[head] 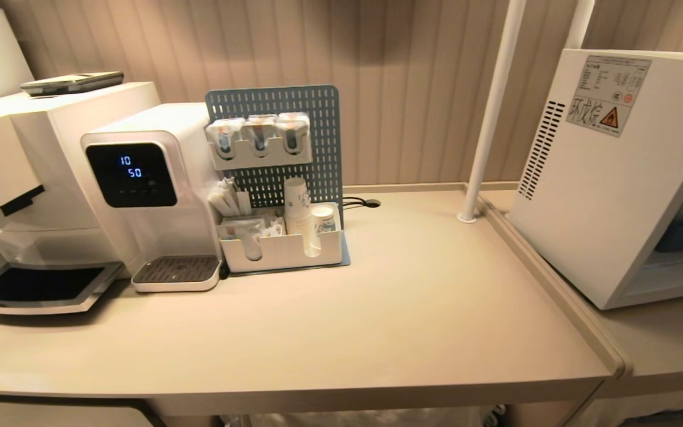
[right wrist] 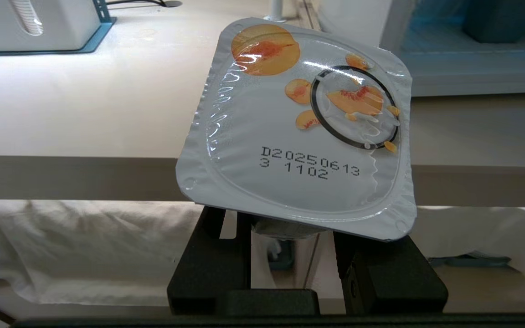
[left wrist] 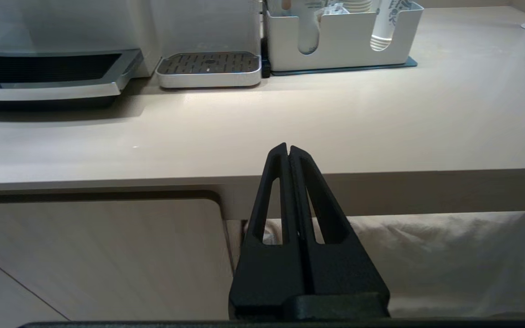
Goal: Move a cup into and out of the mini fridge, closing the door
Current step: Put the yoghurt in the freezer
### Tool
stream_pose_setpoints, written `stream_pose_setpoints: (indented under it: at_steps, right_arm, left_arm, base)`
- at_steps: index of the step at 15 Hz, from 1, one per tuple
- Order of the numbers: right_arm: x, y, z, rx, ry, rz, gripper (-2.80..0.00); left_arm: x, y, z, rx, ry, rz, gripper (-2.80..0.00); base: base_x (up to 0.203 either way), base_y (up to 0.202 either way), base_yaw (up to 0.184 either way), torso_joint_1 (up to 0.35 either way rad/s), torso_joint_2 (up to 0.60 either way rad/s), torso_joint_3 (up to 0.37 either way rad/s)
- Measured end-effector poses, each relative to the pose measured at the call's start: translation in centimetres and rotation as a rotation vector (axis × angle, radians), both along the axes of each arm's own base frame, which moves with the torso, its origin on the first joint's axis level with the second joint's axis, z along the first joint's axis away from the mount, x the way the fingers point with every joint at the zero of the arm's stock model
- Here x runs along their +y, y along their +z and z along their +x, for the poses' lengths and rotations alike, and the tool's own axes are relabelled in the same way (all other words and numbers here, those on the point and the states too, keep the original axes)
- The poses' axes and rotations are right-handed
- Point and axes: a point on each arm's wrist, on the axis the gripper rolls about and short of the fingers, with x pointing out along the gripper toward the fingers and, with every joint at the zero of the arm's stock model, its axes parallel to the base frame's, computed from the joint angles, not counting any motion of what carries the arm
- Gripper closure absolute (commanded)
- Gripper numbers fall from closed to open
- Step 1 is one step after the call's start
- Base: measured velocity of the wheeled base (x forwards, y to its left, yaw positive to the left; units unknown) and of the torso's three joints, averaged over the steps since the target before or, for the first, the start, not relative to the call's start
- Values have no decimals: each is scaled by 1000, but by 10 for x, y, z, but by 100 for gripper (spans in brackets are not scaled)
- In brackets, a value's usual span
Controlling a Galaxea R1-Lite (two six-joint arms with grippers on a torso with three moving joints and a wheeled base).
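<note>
The right claw (right wrist: 290, 237) is clamped on a cup (right wrist: 299, 123), a sealed pot whose foil lid with peach pictures and a printed date faces the wrist camera; it hangs in front of the worktop (right wrist: 84, 105) edge, clear of the surface. The left claw (left wrist: 288, 152) has its fingers pressed together, holding nothing, level with the worktop's front edge. Neither arm shows in the head view. The fridge (head: 590, 178) stands on the right, on an adjoining surface, its vented side with a warning sticker turned toward the camera. A water dispenser (head: 140, 184) and a white caddy (head: 282, 249) of paper cups stand at the left rear.
</note>
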Motion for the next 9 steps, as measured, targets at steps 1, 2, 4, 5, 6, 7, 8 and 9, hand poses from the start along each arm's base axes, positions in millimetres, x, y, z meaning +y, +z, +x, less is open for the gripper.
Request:
stream_pose_setpoints:
  at_steps: [1, 2, 4, 5, 6, 7, 8, 9]
  right_arm:
    - [0, 0, 0, 0, 0, -1, 0]
    - [0, 0, 0, 0, 0, 0, 0]
    - [0, 0, 0, 1, 0, 0, 0]
    - [0, 0, 0, 1, 0, -1, 0]
    - [0, 0, 0, 0, 0, -1, 0]
    - [0, 0, 0, -1, 0, -1, 0]
    - [0, 0, 0, 0, 0, -1, 0]
    - [0, 0, 0, 0, 0, -1, 0]
  left_arm:
    - [0, 0, 0, 0, 0, 0, 0]
    - [0, 0, 0, 0, 0, 0, 0]
    - [0, 0, 0, 0, 0, 1, 0]
    - [0, 0, 0, 0, 0, 0, 0]
    - [0, 0, 0, 0, 1, 0, 0]
    - [0, 0, 0, 0, 1, 0, 0]
    - [0, 0, 0, 0, 0, 0, 0]
    - [0, 0, 0, 0, 0, 0, 0]
  base:
    - [0, -195, -4, 2, 2, 2]
    - [0, -197, -3, 0, 4, 5]
    - [0, -191, 0, 2, 2, 0]
    - [0, -201, -4, 2, 1, 2]
    - [0, -194, -1, 3, 2, 6]
    - [0, -198, -5, 5, 2, 0]
    - [0, -188, -1, 5, 5, -2]
    - [0, -196, 1, 2, 2, 7]
